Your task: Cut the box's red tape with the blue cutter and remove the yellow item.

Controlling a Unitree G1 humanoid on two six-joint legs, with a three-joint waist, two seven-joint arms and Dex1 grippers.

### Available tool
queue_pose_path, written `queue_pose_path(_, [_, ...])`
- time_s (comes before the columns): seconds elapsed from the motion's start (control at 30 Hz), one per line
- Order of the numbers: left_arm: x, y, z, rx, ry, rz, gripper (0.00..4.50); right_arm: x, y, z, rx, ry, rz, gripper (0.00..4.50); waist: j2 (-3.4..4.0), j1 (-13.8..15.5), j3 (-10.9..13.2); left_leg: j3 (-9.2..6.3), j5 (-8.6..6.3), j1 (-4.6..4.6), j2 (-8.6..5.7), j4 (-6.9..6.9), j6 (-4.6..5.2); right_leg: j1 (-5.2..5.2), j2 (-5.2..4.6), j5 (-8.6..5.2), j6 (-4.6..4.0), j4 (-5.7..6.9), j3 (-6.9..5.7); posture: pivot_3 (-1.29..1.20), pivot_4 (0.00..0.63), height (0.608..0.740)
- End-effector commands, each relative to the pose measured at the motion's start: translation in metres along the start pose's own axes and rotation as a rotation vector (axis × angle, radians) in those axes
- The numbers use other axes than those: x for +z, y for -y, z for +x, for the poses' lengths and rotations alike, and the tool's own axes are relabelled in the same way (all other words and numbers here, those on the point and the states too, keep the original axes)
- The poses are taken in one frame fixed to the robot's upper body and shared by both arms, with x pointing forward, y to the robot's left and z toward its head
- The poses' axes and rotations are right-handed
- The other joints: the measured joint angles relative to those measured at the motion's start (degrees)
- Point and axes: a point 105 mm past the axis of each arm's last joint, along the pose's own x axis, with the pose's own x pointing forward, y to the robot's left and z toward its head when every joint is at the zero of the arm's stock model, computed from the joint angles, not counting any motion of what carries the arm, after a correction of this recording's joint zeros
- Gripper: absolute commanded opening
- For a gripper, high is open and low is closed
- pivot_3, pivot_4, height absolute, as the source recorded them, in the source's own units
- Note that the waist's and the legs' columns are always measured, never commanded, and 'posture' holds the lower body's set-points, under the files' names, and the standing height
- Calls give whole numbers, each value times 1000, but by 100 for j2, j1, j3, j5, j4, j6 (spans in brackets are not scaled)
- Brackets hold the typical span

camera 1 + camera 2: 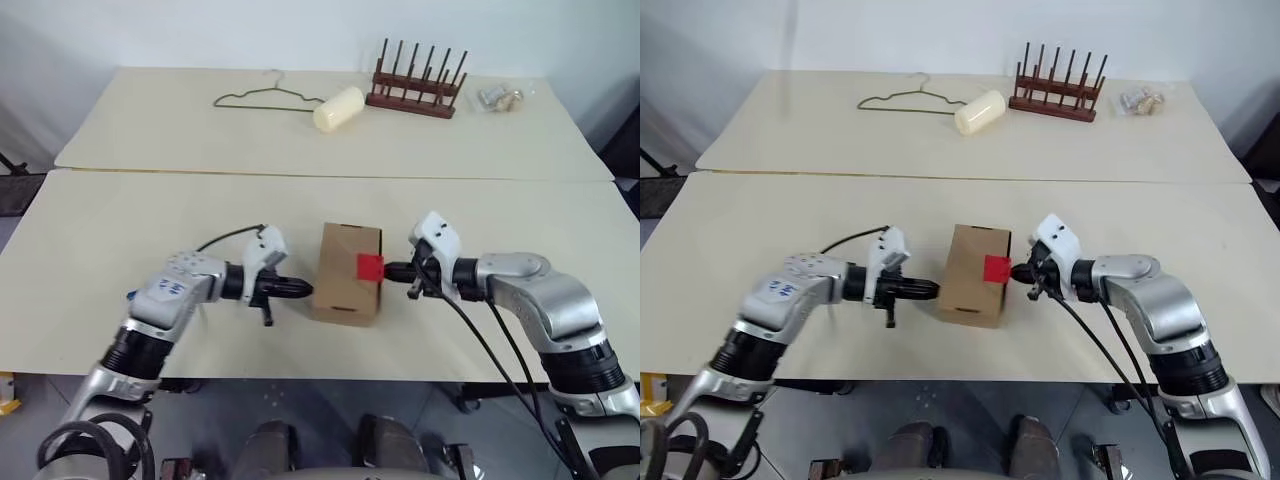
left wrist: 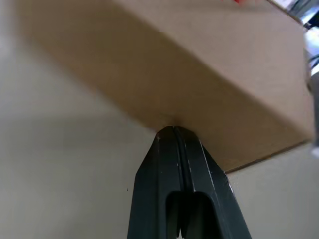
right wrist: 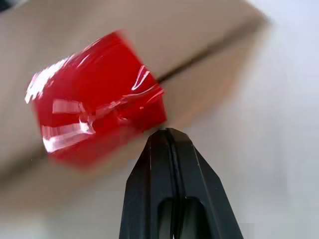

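The box (image 1: 347,272) is sitting near the middle of the near table (image 1: 120,230), w/ the red tape (image 1: 370,266) wrapping over its right top edge; the left gripper (image 1: 300,289) is pointing in from the left, fingers pressed together w/ nothing between them, tip at the box's left side; the right gripper (image 1: 391,271) is coming in from the right, fingers likewise together and empty, tip just beside the tape.

Head views are giving the overall layout: on the far table a wire hanger (image 1: 268,98), a cream roll (image 1: 338,108), a dark wooden peg rack (image 1: 416,84) and a small clear bag (image 1: 499,98) at far right, all well apart from the box.

Left wrist view is adding the close-up: closed tip (image 2: 173,130) looking to be touching the brown cardboard wall right at its lower edge, where it meets the tabletop; right wrist view is showing the tape (image 3: 94,117) glossy and wrinkled, folding across the flap seam, w/ the closed tip (image 3: 167,132) just at its corner; cannot tell whether it is actually touching.
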Motion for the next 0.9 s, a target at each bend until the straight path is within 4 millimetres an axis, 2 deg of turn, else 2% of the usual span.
queue_pose_path(0.03, [24, 2, 17, 12, 47, 63, 0, 5, 20, -4, -49, 22, -18, 18, -1, -9, 0, 0, 0, -1, 0, 1, 0, 0, 0, 0, 0, 0, -1, 0, 150, 740])
queue_pose_path(0.23, [37, -4, 36, 50, 87, 53, 0, 0, 46, -2, -82, -24, -49, 18, 0, -50, 0, 2, 0, -1, 1, 1, 1, -2, 0, 0, 0, 2, -1, 0, 150, 740])
queue_pose_path(0.37, [34, 5, 34, 14, 74, 44, 0, -2, 53, -3, -69, -39, -58, 18, 0, -127, 0, 2, 0, 0, 2, -4, 1, -3, 0, 0, 0, 2, -2, 0, 150, 740])
queue_pose_path(0.43, [27, 6, 22, 28, 25, 88, 0, 4, 59, -8, -82, 7, -90, 18, 0, -163, 0, 2, 0, 0, 2, -4, 1, -3, 0, 0, 0, 2, -2, 0, 150, 740])
queue_pose_path(0.5, [25, 2, 0, 81, -9, 160, 0, 14, 65, -18, -95, 83, -101, 18, 0, -178, 0, 0, 0, 0, 3, -6, 1, -4, 0, 0, 0, 1, -1, 0, 150, 740])
queue_pose_path(0.6, [39, -11, -54, 219, 10, 281, 0, 19, 68, -43, -54, 168, -124, 18, 3, -180, 2, 0, 0, -1, 5, -8, 0, -8, 0, 0, 0, 0, 0, 0, 150, 740])
queue_pose_path(0.67, [53, -14, -94, 301, 100, 294, 0, 26, 63, -59, 1, 256, -145, 369, 3, -178, 3, 0, 0, -1, 6, -9, 0, -8, 0, 0, 0, -4, 0, 0, 150, 740])
queue_pose_path(0.77, [55, -9, -142, 367, 182, 261, 584, 32, 54, -71, 53, 336, -171, 1215, 4, -174, 3, -6, -1, 0, 7, -10, 1, 0, -1, 0, 0, -11, -3, 0, 150, 740])
queue_pose_path(0.8, [47, -11, -162, 427, 166, 258, 868, 31, 46, -73, 96, 338, -190, 1556, 4, -174, 2, -11, -1, 0, 7, -10, 1, 0, -1, 0, 0, -11, -4, 0, 150, 740])
queue_pose_path(0.9, [6, 4, -227, 530, 117, 136, 1745, 35, 8, -74, 232, 385, -286, 2555, 6, -234, 4, -14, -2, 12, 10, -29, 0, -6, -1, 0, 0, -10, 2, 0, 150, 740])
